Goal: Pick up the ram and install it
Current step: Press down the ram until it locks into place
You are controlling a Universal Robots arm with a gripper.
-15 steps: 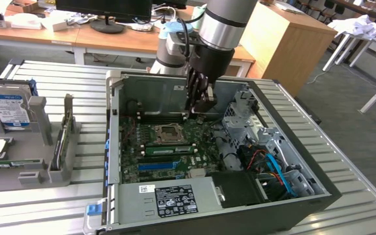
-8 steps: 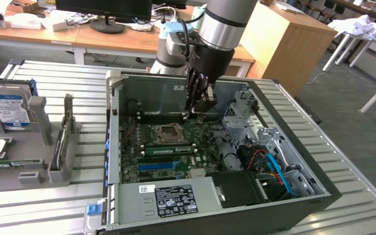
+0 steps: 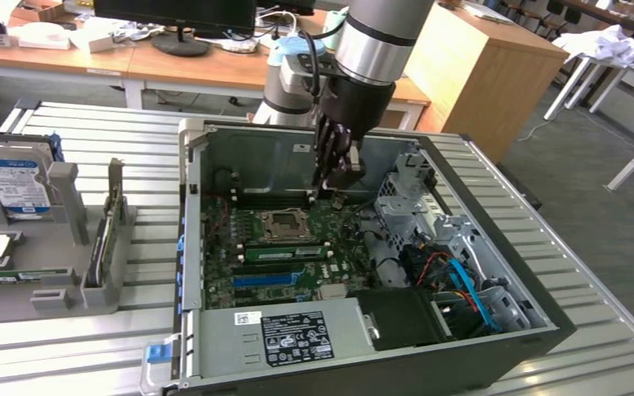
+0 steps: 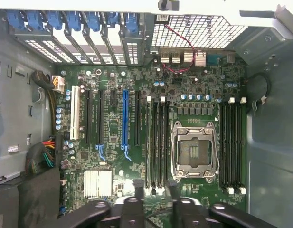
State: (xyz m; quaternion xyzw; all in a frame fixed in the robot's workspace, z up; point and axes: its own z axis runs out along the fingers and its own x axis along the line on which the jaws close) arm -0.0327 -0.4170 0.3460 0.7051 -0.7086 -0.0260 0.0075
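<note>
Table: a slatted metal table (image 3: pixel 63 330) runs across the whole lower part of the exterior view.
Computer case: an open computer case (image 3: pixel 262 165) lies on its side at the centre of the frame, its inside facing up.
Arm: the silver and black robot arm (image 3: pixel 378 41) comes in from the top centre and reaches down into the case.
Fixture: a grey fixture (image 3: pixel 63 272) sits on the table at the exterior view's left, just beside the case.
Power supply: a grey power supply (image 3: pixel 284 330) with a white label fills the lower edge of the case, bottom centre.
Motherboard: the green motherboard (image 3: pixel 229 264) (image 4: pixel 113 80) covers the case floor, centre of the frame.
Hard drive: a hard drive (image 3: pixel 14 186) with a blue label stands upright in the fixture, middle left.
Gripper: the gripper (image 3: pixel 337 186) (image 4: pixel 155 190) hangs above the far part of the motherboard, upper centre. In the wrist view its two black fingers (image 4: pixel 134 204) are spread apart with bare board showing in the gap, so it grips nothing.
Ram: the ram (image 3: pixel 284 252) stands on its long edge among the black slots at the centre of the exterior view, pale label facing the camera. It is lower in the frame than the gripper and apart from it. I cannot tell whether it is fully seated.
Blue slot: a blue slot (image 3: pixel 264 280) (image 4: pixel 125 118) lies parallel to the ram, just below it in the exterior view.
CPU socket: the square metal CPU socket (image 3: pixel 284 223) (image 4: pixel 193 147) sits just above the ram, between it and the gripper.
</note>
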